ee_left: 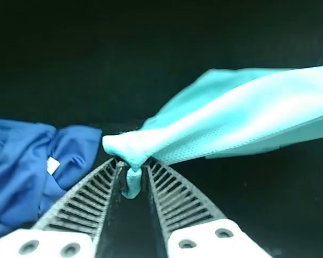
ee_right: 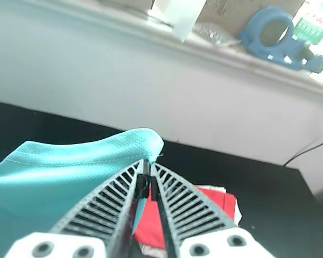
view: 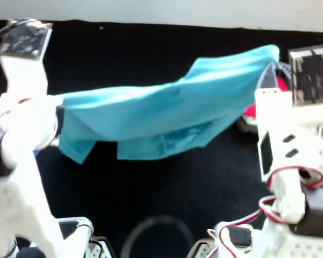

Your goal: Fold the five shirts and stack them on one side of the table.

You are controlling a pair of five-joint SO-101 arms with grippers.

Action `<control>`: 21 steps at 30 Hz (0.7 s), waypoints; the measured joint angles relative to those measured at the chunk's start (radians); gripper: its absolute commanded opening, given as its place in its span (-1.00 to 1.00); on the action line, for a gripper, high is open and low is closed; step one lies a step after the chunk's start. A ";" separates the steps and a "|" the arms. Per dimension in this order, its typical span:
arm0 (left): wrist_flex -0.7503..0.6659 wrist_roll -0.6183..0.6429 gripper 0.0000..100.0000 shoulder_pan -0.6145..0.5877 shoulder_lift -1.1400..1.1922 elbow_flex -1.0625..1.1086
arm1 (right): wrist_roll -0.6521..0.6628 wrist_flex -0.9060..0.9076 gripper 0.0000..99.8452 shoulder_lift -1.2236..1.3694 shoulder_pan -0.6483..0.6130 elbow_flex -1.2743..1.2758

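Clamped tight on opposite ends of the shirt [view: 161, 110] with left gripper [ee_left: 133, 162] and right gripper [ee_right: 148, 163]. Strung lengthwise arm to arm, higher at right.

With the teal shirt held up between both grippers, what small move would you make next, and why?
Probably lower the left gripper and right gripper together: each pinches an end of the shirt, which hangs stretched above the table, not yet flat.
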 measured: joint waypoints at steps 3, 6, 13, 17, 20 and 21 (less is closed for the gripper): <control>0.000 0.000 -0.98 0.000 -0.052 -0.044 | 0.000 -0.066 -0.99 -0.029 0.000 0.000; 0.000 0.000 -0.98 0.000 -0.083 -0.083 | 0.000 -0.141 -0.99 -0.040 0.000 -0.006; -0.005 0.000 -0.98 0.000 -0.097 -0.152 | 0.054 -0.242 -0.99 0.023 0.000 -0.161; -0.035 0.000 -0.98 0.000 -0.097 -0.155 | 0.097 -0.250 -0.99 0.114 0.000 -0.267; -0.064 0.000 -0.98 0.000 -0.094 -0.155 | 0.120 -0.250 -0.99 0.175 0.000 -0.356; -0.069 0.000 -0.98 0.000 -0.094 -0.155 | 0.123 -0.250 -0.99 0.193 0.000 -0.387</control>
